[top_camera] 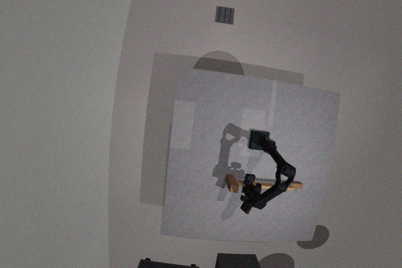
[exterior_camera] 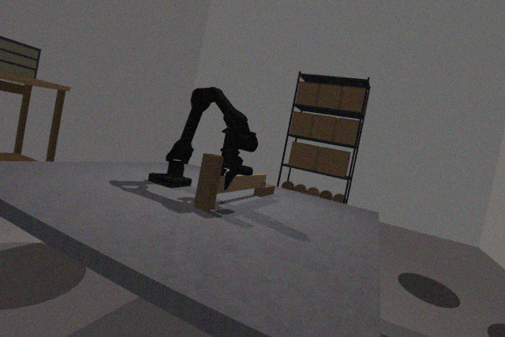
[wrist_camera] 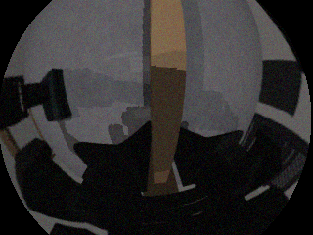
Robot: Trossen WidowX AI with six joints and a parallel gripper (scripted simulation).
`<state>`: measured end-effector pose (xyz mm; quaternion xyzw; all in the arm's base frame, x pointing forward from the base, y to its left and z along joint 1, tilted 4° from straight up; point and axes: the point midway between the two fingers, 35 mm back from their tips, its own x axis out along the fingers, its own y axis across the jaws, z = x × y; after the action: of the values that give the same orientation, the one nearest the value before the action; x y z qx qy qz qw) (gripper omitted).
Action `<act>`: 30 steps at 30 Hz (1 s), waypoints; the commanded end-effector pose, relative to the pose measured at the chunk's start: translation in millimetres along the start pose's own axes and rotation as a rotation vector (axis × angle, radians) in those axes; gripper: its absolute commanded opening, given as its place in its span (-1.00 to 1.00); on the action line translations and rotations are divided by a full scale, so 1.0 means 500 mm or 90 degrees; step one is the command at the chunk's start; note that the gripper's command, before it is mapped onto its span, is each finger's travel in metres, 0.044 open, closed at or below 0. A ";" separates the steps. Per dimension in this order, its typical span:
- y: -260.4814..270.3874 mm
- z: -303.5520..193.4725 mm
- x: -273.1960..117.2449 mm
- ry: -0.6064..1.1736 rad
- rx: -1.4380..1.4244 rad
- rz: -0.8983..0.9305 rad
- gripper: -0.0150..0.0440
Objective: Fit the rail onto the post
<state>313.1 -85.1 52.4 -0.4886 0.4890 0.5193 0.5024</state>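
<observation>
The wooden rail (top_camera: 266,185) (exterior_camera: 253,182) (wrist_camera: 167,39) runs from the post to the low footboard block (top_camera: 298,184) (exterior_camera: 265,191). Its near part is off the table, with its shadow below, and it looks close to level. Its far end is at the block; the bracket is too small to judge. The upright post (top_camera: 232,184) (exterior_camera: 207,182) stands at the near end, which looks very near it or against it. The pegs and holes are hidden, and any gap cannot be told. My gripper (exterior_camera: 229,180) (wrist_camera: 157,123) is shut on the rail near the post, fingers on either side.
The arm's base (top_camera: 259,139) (exterior_camera: 169,180) stands on the grey table (top_camera: 201,213) (exterior_camera: 285,276), to one side of the rail. The arm arches over toward the rail. A shelf rack (exterior_camera: 326,110) with boxes and a wooden bench (exterior_camera: 58,121) stand beyond the table.
</observation>
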 end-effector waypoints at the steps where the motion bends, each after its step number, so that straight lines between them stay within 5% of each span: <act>1: -0.002 -0.006 -0.004 0.004 0.000 -0.003 -0.49; 13: -0.002 -0.013 -0.005 0.004 0.000 -0.003 -0.49; 30: 0.000 -0.002 0.000 -0.002 -0.002 0.001 1.00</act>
<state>313.1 -86.3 52.6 -0.4878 0.4883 0.5214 0.5017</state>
